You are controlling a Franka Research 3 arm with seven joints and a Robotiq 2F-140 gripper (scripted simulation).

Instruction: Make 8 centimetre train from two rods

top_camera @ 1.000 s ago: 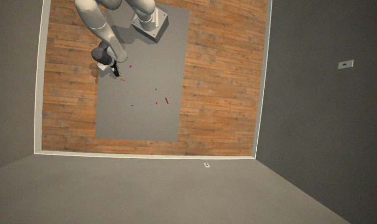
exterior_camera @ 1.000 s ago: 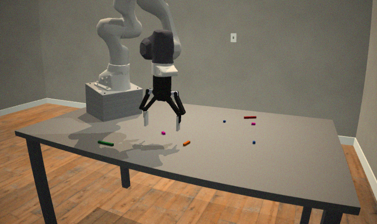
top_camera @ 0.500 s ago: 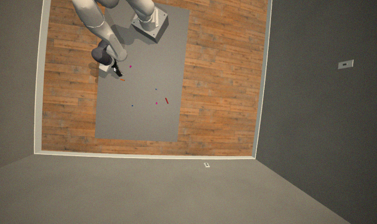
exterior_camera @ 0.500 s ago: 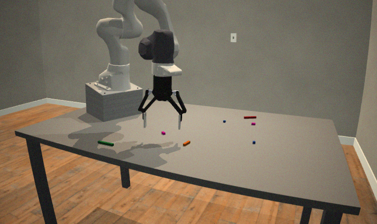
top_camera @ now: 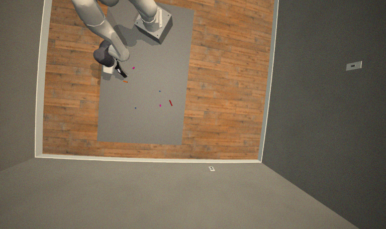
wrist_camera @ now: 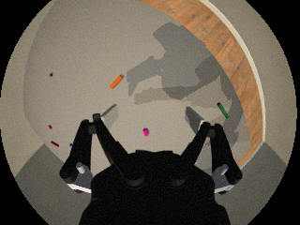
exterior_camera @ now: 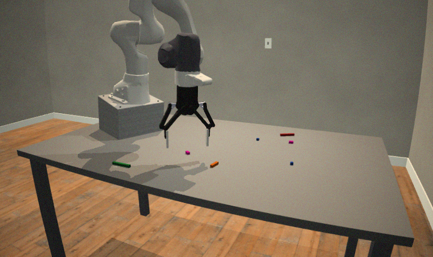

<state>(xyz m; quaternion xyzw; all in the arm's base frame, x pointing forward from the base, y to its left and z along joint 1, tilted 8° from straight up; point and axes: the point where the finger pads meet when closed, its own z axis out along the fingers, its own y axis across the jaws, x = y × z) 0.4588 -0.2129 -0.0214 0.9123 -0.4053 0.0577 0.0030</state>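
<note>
Pair that fits: by the colour code, only the red rod (exterior_camera: 287,134) plus one blue rod adds up to eight.
Gripper: the gripper (exterior_camera: 186,143) hangs above the desk (exterior_camera: 319,193) with its fingers spread wide and nothing between them.
Gripper's place: well apart from the red rod, on the side of it toward the arm's base block (exterior_camera: 108,120), directly above a magenta rod (exterior_camera: 187,152) that has no part in the train.
Red rod's axis: it lies flat, its length running along the desk's long side. The gripper's fingers spread along much the same line, so pinching the rod across its width would probably need a wrist turn.
Nearer blue rod (exterior_camera: 257,139): apart from the red rod, off its end that faces the gripper, and so between the two.
Farther blue rod (exterior_camera: 291,163): off the red rod's long side, toward the desk's front edge.
Second magenta rod (exterior_camera: 290,142): well off the red rod's long side, level with its far end, likely far enough away once a train stands there.
Looks: the red rod is a thin dark-red bar; each blue rod is a tiny cube-like block.
Orange rod (exterior_camera: 214,164) and green rod (exterior_camera: 121,164): both well apart from the red rod, beyond the gripper's side.
</note>
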